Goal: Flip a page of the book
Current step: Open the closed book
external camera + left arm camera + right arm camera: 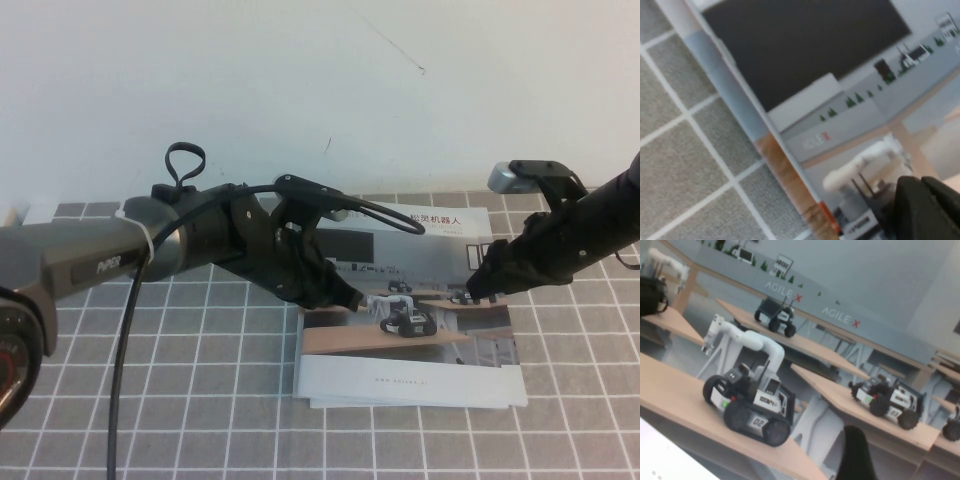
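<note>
Left gripper [352,300]: low on the book's [410,385] left edge, pinning it; finger state untellable. Book: shut, flat mid-table. Page [440,250]: top leaf, unlifted. My right gripper [470,295]: spread, tips over page's right side, ready to lift.

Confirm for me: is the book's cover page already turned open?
No. The book lies closed, its photo cover page flat and facing up.

You're looking at a plain white wall [300,90] behind the surface [200,400] — a grey cloth crossed by a white grid of squares. The light falls soft and even — a thin crack marks the wall.
</note>
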Robot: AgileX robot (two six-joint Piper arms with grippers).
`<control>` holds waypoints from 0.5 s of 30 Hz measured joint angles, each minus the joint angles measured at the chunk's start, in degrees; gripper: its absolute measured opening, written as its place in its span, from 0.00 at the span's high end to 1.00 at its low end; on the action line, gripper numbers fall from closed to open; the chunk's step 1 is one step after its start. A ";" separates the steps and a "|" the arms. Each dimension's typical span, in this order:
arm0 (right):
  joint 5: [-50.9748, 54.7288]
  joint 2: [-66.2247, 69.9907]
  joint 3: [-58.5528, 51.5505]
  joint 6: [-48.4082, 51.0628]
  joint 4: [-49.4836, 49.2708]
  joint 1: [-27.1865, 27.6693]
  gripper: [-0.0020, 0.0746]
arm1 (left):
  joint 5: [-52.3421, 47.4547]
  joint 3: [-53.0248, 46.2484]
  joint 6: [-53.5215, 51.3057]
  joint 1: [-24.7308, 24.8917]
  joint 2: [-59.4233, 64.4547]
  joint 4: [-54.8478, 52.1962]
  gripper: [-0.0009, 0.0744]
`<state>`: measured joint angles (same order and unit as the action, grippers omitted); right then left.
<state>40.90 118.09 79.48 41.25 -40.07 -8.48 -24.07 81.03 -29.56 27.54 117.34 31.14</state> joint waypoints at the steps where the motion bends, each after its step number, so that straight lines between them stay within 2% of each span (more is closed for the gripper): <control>1: 0.10 0.00 0.00 0.00 -0.17 0.00 0.40 | 0.32 0.00 0.40 0.00 0.00 -0.04 0.99; 15: 0.48 0.00 0.00 0.00 -0.26 0.00 0.40 | -0.22 0.00 4.05 -3.05 -1.52 0.15 0.99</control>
<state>41.38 118.09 79.48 41.25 -40.33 -8.48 -24.29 81.03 -25.51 24.50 115.82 31.28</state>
